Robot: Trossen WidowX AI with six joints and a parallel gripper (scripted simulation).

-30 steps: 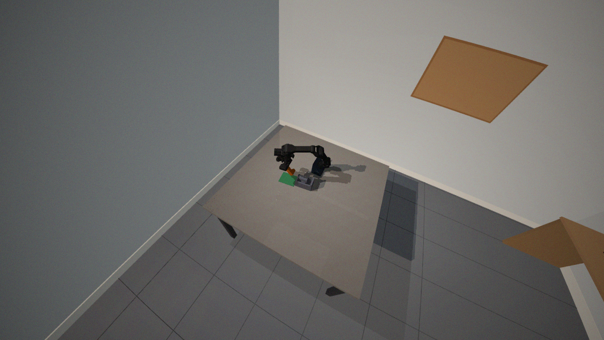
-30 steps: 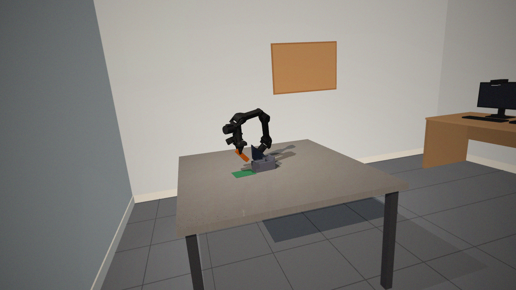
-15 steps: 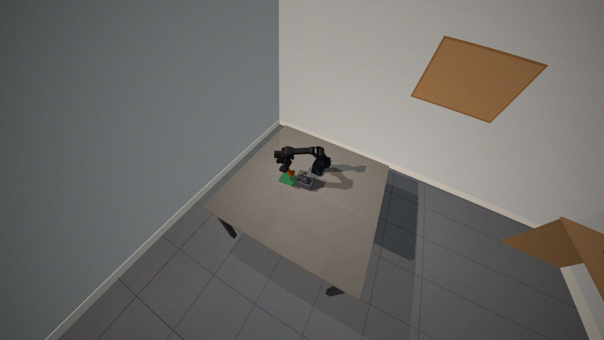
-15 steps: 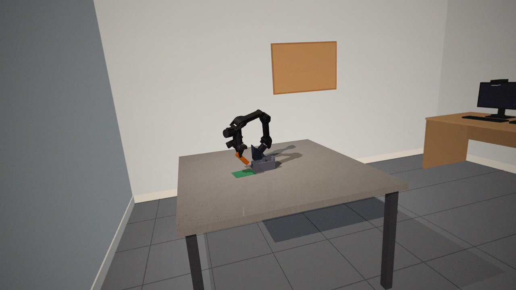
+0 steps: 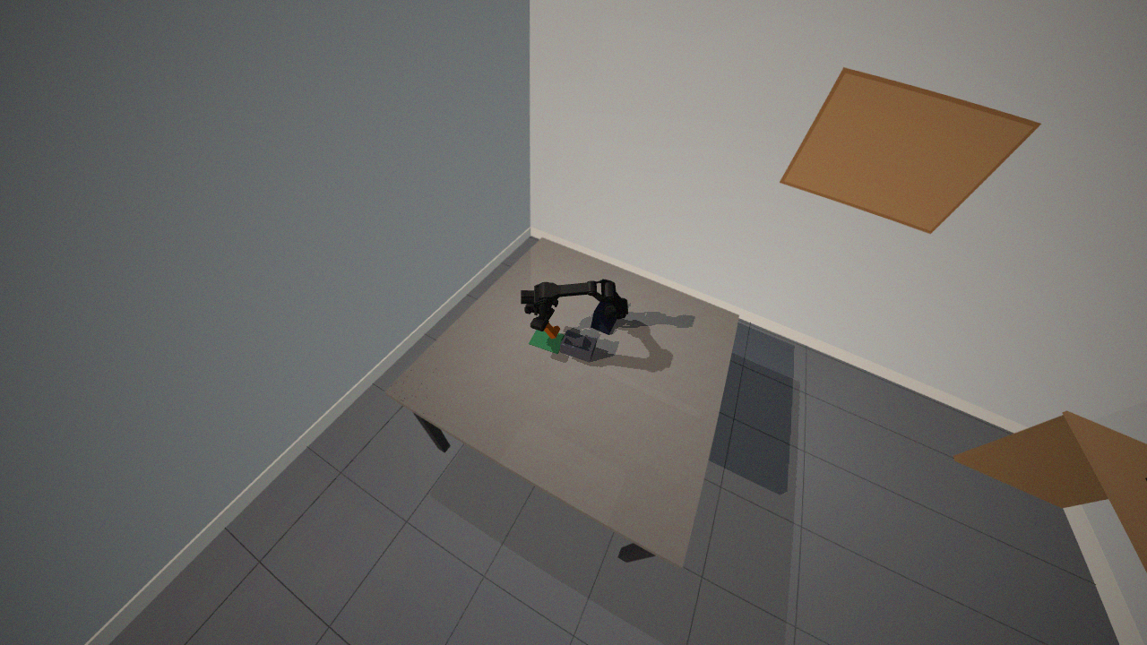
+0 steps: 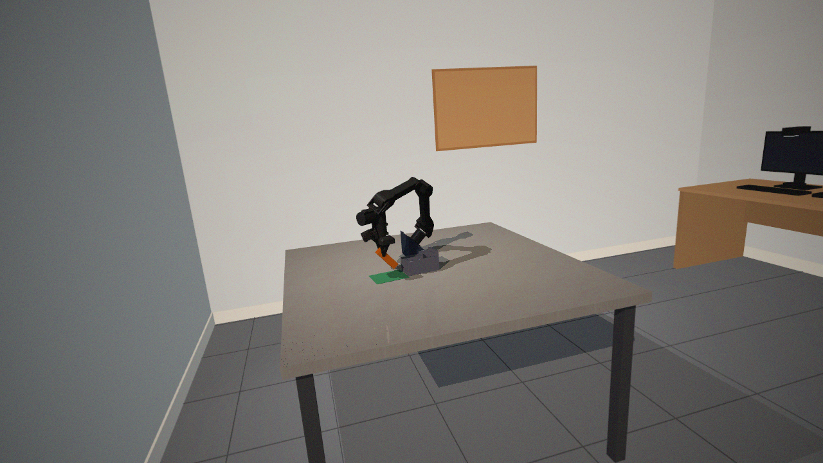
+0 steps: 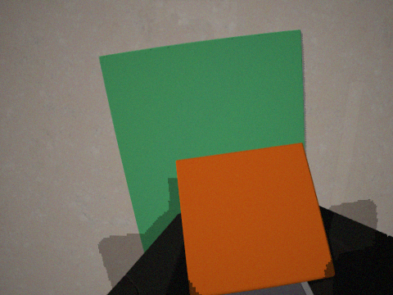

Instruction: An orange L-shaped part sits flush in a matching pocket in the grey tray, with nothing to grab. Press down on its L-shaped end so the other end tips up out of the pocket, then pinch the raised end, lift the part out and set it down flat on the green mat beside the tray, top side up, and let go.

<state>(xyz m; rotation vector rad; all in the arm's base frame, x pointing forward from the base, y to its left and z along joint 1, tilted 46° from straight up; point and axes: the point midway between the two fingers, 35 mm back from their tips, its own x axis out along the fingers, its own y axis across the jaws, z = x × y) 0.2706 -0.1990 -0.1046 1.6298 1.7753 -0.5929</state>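
Observation:
The orange part [image 5: 553, 331] [image 6: 389, 260] [image 7: 254, 246] is out of the grey tray [image 5: 579, 353] [image 6: 422, 263] and hangs tilted, its lower end close to the tray's mat-side wall in the exterior view. My gripper [image 5: 546, 326] [image 6: 384, 253] [image 7: 239, 218] is shut on the part's upper end, with one black finger on each side in the wrist view. The green mat [image 5: 540, 343] [image 6: 382, 278] [image 7: 205, 94] lies beside the tray, below the part. The part's flat face fills the lower middle of the wrist view. Its L-shaped end is hidden there.
A dark blue wedge-like block [image 5: 603, 317] [image 6: 407, 244] stands behind the tray, near the arm's base. The tray's wall rises above the tabletop [image 5: 513, 417] [image 6: 460, 305] right beside the mat. Shadows of the arm fall across the table and part of the mat.

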